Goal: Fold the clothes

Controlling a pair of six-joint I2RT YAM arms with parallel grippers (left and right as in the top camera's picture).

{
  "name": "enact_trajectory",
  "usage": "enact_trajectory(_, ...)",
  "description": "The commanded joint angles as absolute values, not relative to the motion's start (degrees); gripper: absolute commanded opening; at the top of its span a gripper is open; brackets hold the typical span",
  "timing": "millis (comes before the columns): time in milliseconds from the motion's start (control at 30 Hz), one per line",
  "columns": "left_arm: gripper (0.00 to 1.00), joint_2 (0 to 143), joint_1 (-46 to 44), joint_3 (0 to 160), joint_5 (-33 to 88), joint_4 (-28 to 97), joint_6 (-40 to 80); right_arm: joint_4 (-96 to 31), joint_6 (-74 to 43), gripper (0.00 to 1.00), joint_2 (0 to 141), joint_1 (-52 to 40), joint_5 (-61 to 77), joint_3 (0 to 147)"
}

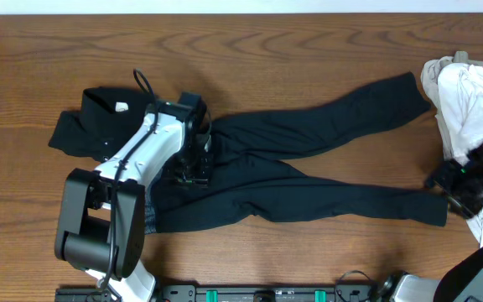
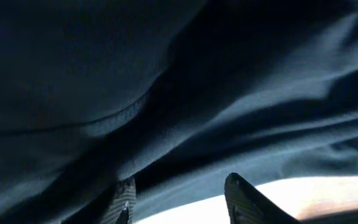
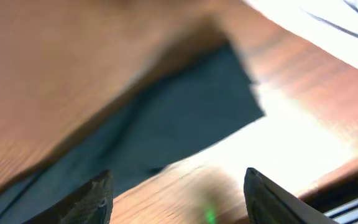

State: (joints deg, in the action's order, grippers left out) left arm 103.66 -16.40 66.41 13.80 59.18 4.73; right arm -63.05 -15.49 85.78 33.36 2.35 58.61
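Observation:
The dark navy-black trousers (image 1: pixel 325 126) lie across the table with both legs stretched to the right. My left gripper (image 1: pixel 193 172) hovers over their upper part, near where the legs meet. In the left wrist view its jaws (image 2: pixel 182 199) stand apart just above the rumpled dark cloth (image 2: pixel 166 74), pinching nothing. My right gripper (image 1: pixel 443 186) sits at the hem of the nearer leg. In the right wrist view it (image 3: pixel 179 193) is open over bare wood, with the hem (image 3: pixel 185 118) lying flat just beyond the fingertips.
A black collared shirt (image 1: pixel 90 126) lies crumpled at the left, partly under my left arm. White and beige garments (image 1: pixel 468 92) are heaped at the back right, close to my right arm, and show in the right wrist view (image 3: pixel 328 25). The table's front edge runs below the nearer leg.

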Motion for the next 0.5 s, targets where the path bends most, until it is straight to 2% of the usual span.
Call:
enact_trajectory(0, 0.5, 104.0, -16.4, 64.8, 14.3, 57.7, 5.6, -60.0, -17.3, 0.64, 86.0, 37.9, 4.1, 54.2)
enact_trajectory(67, 0.51, 104.0, -16.4, 64.3, 14.1, 56.7, 6.8, -57.2, -17.3, 0.59, 86.0, 39.2, 7.7, 52.2)
enact_trajectory(167, 0.52, 104.0, -16.4, 64.2, 14.1, 56.2, 7.0, -54.7, -17.3, 0.59, 86.1, 39.3, 8.6, 50.3)
enact_trajectory(333, 0.53, 104.0, -16.4, 64.2, 13.9, 56.7, 7.0, -53.6, -21.7, 0.66, 86.1, 39.5, -1.5, 49.3)
enact_trajectory(467, 0.53, 104.0, -16.4, 64.2, 13.9, 57.5, 7.0, -53.3, -23.0, 0.68, 86.2, 39.5, -3.6, 48.9)
